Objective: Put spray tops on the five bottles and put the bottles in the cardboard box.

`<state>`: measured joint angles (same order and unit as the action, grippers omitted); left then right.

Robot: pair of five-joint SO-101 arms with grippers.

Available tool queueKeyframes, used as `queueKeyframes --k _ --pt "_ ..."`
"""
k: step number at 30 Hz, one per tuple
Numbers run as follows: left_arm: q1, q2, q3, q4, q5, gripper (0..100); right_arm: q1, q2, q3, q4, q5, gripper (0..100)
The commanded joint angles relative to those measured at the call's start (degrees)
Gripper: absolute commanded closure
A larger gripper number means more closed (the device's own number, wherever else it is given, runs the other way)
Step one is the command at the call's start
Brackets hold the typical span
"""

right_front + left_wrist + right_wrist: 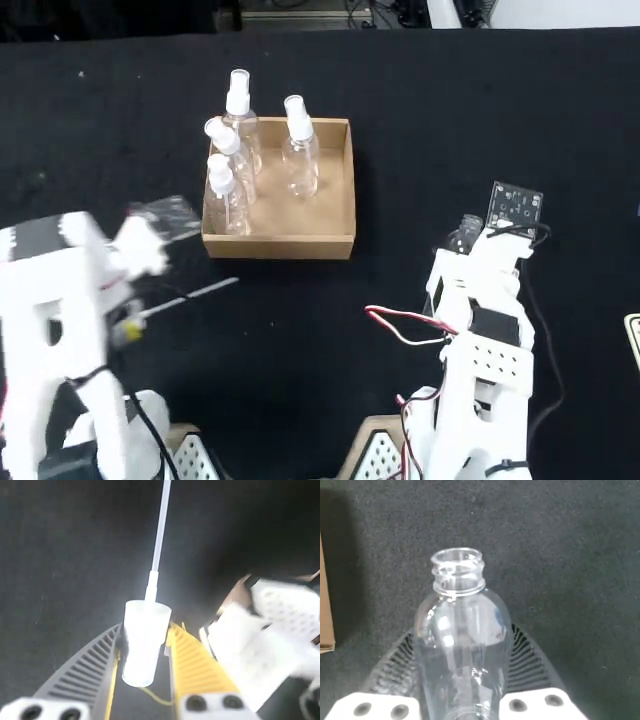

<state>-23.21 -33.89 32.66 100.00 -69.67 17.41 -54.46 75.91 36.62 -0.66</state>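
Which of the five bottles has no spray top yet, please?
The bottle in the right gripper, outside the cardboard box: its neck is bare, whereas the four boxed bottles carry white spray tops.

capped bottles (241, 118) (300, 148) (232, 158) (227, 195) 4 | uncapped bottle (462, 640) 1 | spray top (144, 640) 1 | box (280, 246) 1

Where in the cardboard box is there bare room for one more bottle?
Front right of the cardboard box: bare floor between the right wall, the front wall and the fourth bottle at the back. The left side is crowded with three bottles.
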Motion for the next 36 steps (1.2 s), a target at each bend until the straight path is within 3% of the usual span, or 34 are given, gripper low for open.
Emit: queueKeyframes --k 1,6,10,14,17,23,26,32,36 --pt "-17.3 -0.1 -0.6 -3.3 -10.5 96 0.9 -2.2 -0.7 -1.7 -0.4 98.8" --pt "-30.2 1.9 3.9 -21.1 -3.1 96 0.8 -2.2 -0.7 -1.7 -0.4 98.8" --pt "-36.9 9.0 6.7 -36.7 12.0 96 0.8 -2.2 -0.7 -1.7 -0.4 98.8" --pt "-42.9 15.3 6.5 -44.7 26.3 96 0.8 -2.2 -0.7 -1.7 -0.4 98.8" --pt "-44.7 18.1 6.6 -46.8 31.8 94 0.8 -2.2 -0.7 -1.7 -0.4 98.8" --pt "-42.9 20.4 6.9 -46.4 43.1 75 0.7 -2.2 -0.4 -1.7 -0.4 98.8" --pt "-41.5 19.4 6.5 -45.7 46.2 74 0.7 -2.2 -0.3 -1.8 -0.4 98.8" --pt "-42.7 17.6 -1.5 -42.4 46.2 74 0.6 -2.2 -0.3 -1.8 -0.4 98.8" --pt "-45.9 17.8 -5.8 -42.4 40.6 74 0.6 -2.2 -0.4 -1.8 -0.4 98.8"
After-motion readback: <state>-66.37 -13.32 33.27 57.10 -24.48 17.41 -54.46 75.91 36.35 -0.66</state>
